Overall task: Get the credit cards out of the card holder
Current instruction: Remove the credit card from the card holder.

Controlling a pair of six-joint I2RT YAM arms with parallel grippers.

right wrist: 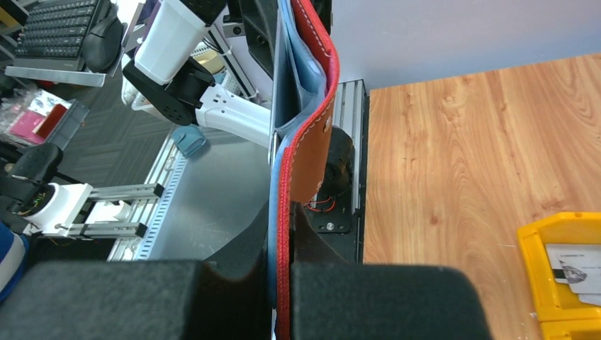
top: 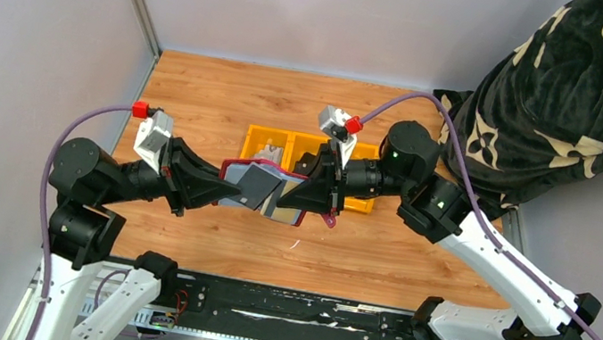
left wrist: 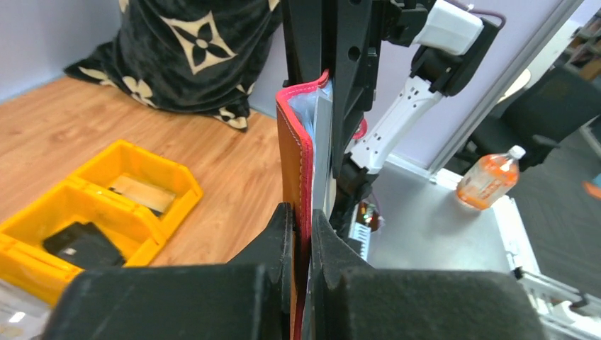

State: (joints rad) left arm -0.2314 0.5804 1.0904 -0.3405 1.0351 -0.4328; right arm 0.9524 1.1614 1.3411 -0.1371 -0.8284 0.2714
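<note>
The maroon card holder [top: 284, 211] hangs open above the table's middle, stretched between both grippers. My left gripper [top: 223, 187] is shut on its left flap; in the left wrist view the fingers [left wrist: 302, 216] pinch the tan-and-red edge of the card holder [left wrist: 289, 156]. A grey credit card [top: 256, 187] shows in its sleeves, seen edge-on as a grey card [left wrist: 322, 156] in the left wrist view. My right gripper [top: 314, 192] is shut on the right flap, with red edge and blue-grey sleeve of the card holder [right wrist: 312, 152] pressed between the fingers [right wrist: 281, 227].
A yellow tray [top: 249, 137] lies behind the holder, with a black card [left wrist: 81, 244], a tan card [left wrist: 142, 193] and a pale card [right wrist: 570, 263] in its compartments. A black flowered cloth [top: 580, 94] is heaped at the back right. An orange bottle [left wrist: 487, 180] stands off the table.
</note>
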